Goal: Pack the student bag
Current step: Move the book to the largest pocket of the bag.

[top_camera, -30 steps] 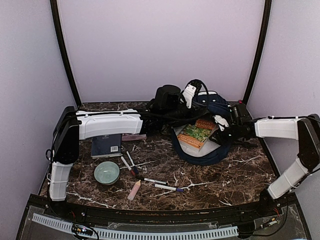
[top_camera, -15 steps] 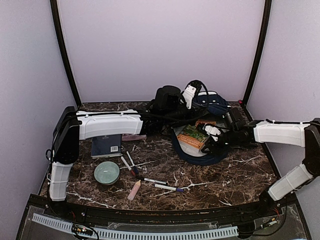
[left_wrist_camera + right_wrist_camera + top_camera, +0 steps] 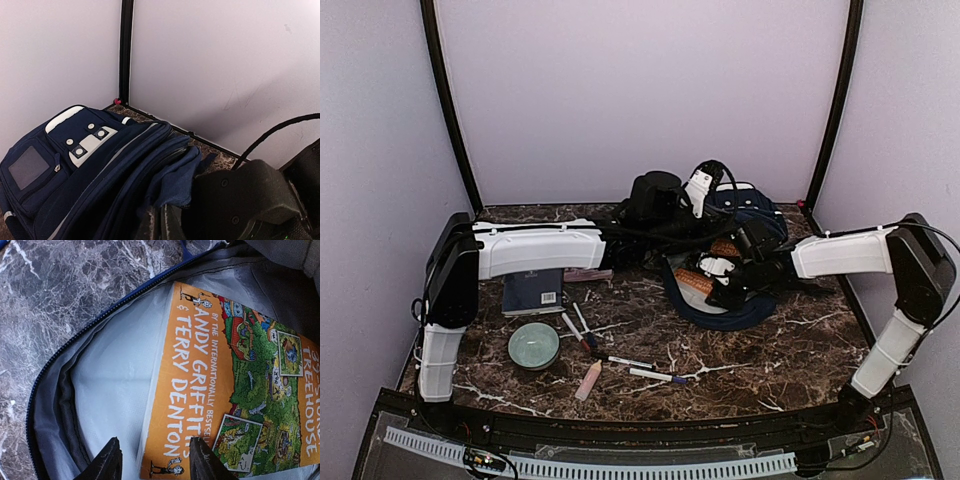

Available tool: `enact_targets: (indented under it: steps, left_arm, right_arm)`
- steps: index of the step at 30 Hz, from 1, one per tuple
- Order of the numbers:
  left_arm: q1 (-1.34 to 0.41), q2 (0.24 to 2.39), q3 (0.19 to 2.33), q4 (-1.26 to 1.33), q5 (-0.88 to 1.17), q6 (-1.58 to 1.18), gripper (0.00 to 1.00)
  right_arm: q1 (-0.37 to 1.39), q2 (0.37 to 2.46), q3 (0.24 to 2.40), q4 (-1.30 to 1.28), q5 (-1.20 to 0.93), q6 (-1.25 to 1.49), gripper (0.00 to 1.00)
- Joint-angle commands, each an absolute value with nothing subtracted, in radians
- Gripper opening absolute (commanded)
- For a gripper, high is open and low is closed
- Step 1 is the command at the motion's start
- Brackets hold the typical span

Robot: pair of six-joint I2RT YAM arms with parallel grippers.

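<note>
The student bag [image 3: 720,312] lies open at the back right of the table, navy with a pale lining [image 3: 115,380]. An orange and green paperback [image 3: 240,380] rests flat inside it, partly seen in the top view as the book [image 3: 723,248]. My right gripper [image 3: 710,285] hovers over the book's near corner, its jaws open [image 3: 156,460] and holding nothing. My left gripper [image 3: 698,190] is raised over the middle of the bag, shut [image 3: 162,222] on a fold of the bag's navy fabric [image 3: 175,182]. The bag's front pocket [image 3: 75,150] faces the left wrist camera.
On the left side lie a flat navy book [image 3: 533,290], a pale green bowl [image 3: 533,345], several markers [image 3: 578,330] and a pink tube [image 3: 588,380]. Purple walls and black frame posts [image 3: 450,120] enclose the table.
My right arm has swung left across the bag, so its gripper now covers much of the book, and its jaws have spread wider. The left arm has not moved.
</note>
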State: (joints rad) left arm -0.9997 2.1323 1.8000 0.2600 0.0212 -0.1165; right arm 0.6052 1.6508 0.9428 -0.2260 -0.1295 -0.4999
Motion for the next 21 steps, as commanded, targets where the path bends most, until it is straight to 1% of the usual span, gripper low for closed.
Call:
enact_targets:
  steps: [1,5,11,17,21]
  left_arm:
    - [-1.005,2.029,1.822,0.347,0.046,-0.124,0.0]
    - [-1.005,2.029,1.828,0.337,0.053,-0.117,0.0]
    - [-1.005,2.028,1.83,0.327,0.064,-0.113,0.0]
    - [-1.0,2.031,1.828,0.321,0.089,-0.132,0.0]
    - [-1.0,2.036,1.827,0.315,0.108,-0.143,0.0]
  right_arm:
    - [0.635,1.703,0.968,-0.218,-0.034,-0.583,0.47]
    - [0.639,1.734,0.978,-0.234,0.091,-0.644,0.43]
    - [0.619,1.698,0.937,-0.134,0.234,-0.762,0.38]
    - [0.559,1.721,0.992,-0.081,0.279,-0.818,0.37]
    - [0.547,1.788,1.031,0.004,0.326,-0.835,0.37]
